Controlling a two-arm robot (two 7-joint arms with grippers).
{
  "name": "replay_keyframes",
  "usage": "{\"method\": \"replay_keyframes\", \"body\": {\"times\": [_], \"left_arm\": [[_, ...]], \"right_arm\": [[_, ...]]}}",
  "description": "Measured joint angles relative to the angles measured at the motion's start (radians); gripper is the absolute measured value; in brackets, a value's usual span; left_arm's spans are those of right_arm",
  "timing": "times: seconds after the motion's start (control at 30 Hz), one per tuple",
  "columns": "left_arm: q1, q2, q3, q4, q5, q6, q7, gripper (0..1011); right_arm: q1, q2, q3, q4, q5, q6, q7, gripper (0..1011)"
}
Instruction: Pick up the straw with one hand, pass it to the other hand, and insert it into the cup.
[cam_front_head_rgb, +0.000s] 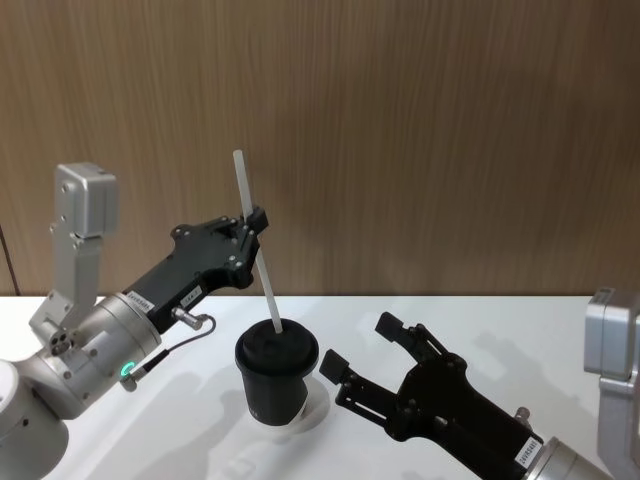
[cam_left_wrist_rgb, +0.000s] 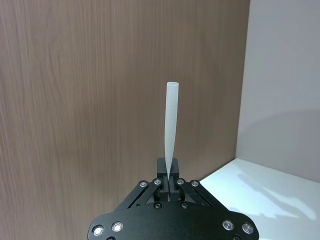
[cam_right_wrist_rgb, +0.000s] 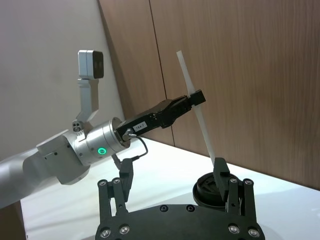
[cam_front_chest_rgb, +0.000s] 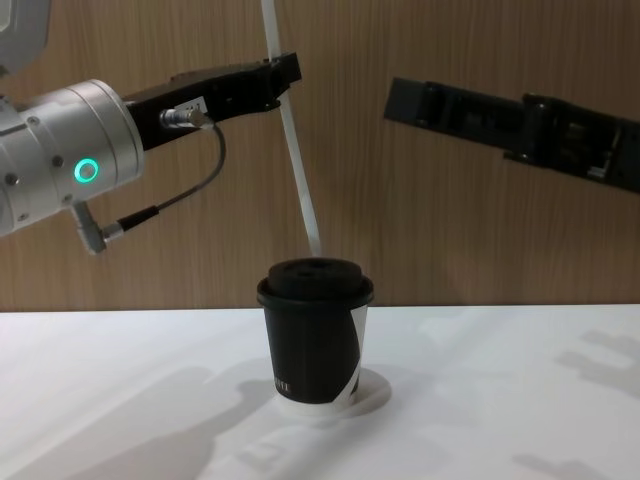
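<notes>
In the head view I am watching the left gripper (cam_front_head_rgb: 258, 222) pinching the straw (cam_front_head_rgb: 256, 245) above its middle, tilted, with the lower tip meeting the lid of the cup (cam_front_head_rgb: 276, 376); I judge the tip could be skidding off the dome instead of finding the hole, since the straw is leaning. The right gripper (cam_front_head_rgb: 357, 358) is hanging spread up and to the right of the cup, with a clear gap to it. The left wrist view is showing the straw (cam_left_wrist_rgb: 170, 131) rising from pressed fingers against a brown wood-grain wall. The right wrist view is giving me the cup (cam_right_wrist_rgb: 208, 187) partly hidden behind its own right-hand finger. In the chest view the cup (cam_front_chest_rgb: 315, 340) is standing upright on 1 white table (cam_front_chest_rgb: 520, 400), wood panelling behind.
</notes>
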Motion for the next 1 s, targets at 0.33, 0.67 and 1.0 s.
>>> {"method": "replay_keyframes", "body": {"times": [0.33, 0.67, 1.0], "left_arm": [[-0.014, -0.014, -0.001, 0.024, 0.022, -0.005, -0.001, 5], [-0.025, -0.027, 0.003, 0.046, 0.040, 0.009, 0.001, 5], [-0.035, -0.043, 0.007, 0.066, 0.052, 0.018, -0.003, 5]], "right_arm": [[0.000, 0.000, 0.000, 0.000, 0.000, 0.000, 0.000, 1001], [0.000, 0.000, 0.000, 0.000, 0.000, 0.000, 0.000, 1001], [0.000, 0.000, 0.000, 0.000, 0.000, 0.000, 0.000, 1001]]}}
